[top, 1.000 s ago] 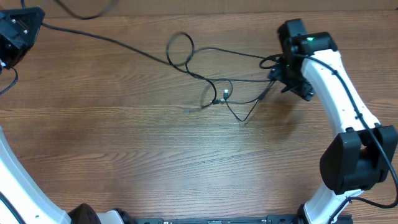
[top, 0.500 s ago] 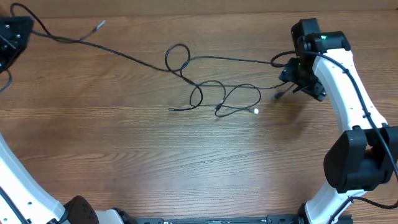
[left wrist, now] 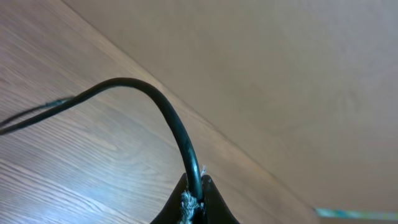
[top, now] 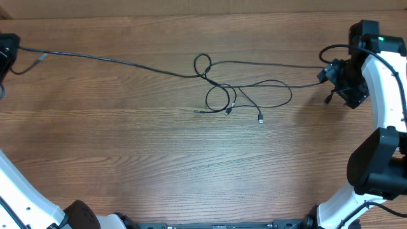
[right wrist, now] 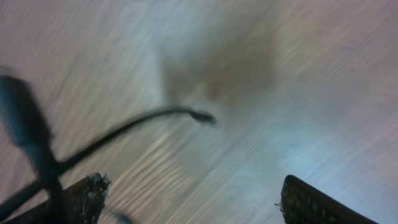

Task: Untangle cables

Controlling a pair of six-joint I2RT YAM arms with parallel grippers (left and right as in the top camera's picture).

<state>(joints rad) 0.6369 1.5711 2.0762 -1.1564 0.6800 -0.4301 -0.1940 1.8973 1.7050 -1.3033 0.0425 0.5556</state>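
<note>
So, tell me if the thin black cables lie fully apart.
No, the thin black cables cross in loops on the wooden table.

Two arms [top: 385, 95] on show, two grippers: left gripper [left wrist: 194, 202], right gripper [right wrist: 196, 199]. One table [top: 127, 165]. The cables [top: 254, 84]: one knot, strand count unclear, three plug ends [top: 261, 119] beside it.

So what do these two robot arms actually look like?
Both are slim, with smooth white shells and chunky black joints. The right arm has a thin black wire running along its white shell and a small green light on its black wrist. The left arm shows the same white shell. The jaws are black, their edges worn and frayed.
</note>
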